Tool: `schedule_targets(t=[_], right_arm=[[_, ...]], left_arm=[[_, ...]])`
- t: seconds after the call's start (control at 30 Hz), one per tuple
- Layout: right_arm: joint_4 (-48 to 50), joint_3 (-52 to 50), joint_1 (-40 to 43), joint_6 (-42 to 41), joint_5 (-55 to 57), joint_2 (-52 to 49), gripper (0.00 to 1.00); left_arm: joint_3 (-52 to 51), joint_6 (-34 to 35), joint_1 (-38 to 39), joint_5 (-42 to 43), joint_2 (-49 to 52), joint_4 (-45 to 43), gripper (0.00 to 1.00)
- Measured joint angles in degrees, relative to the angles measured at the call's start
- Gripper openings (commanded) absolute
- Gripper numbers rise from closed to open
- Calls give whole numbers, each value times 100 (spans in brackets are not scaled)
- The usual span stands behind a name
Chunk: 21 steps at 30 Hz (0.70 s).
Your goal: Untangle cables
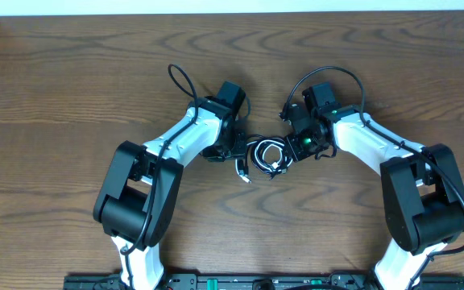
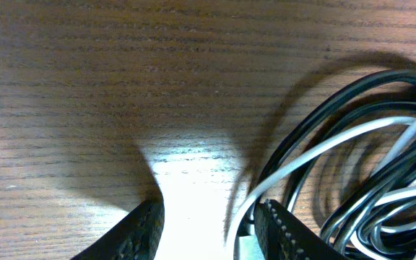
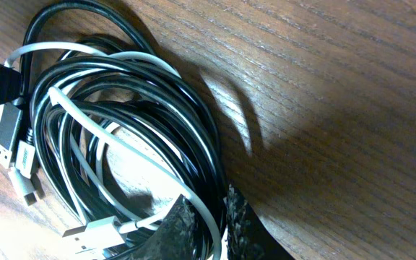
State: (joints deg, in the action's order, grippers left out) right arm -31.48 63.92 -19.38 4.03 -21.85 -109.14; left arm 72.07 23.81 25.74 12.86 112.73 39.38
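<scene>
The bench (image 1: 71, 80) is dark brown wood grain, smooth, with a low sheen that flares pale under the wrist light. The cables (image 3: 121, 108) have smooth plastic jackets: the black ones glossy with bright streaks, the white one duller. Their plug ends (image 3: 22, 155) look silvery, like metal. The pads (image 3: 238, 217) of the right tool (image 3: 208, 217) are matt black and rough. The arm shells (image 1: 192, 133) are glossy white plastic.

Overhead's looking even; wrist views running dim, glare pooling on counter (image 2: 190, 162), cables (image 3: 202, 144) throwing shadows, fingers (image 2: 139, 231) blurring.
</scene>
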Motion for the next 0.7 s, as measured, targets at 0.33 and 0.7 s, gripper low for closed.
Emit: schedule_targets(t=[0.33,0.7], right_arm=[[0,0,0,-2,0,0,10],[153,-2,2,17,-107,0,8]], left_arm=[[2,22,-2,24,-2,7,46],[2,20,-72,181,0,2,46]])
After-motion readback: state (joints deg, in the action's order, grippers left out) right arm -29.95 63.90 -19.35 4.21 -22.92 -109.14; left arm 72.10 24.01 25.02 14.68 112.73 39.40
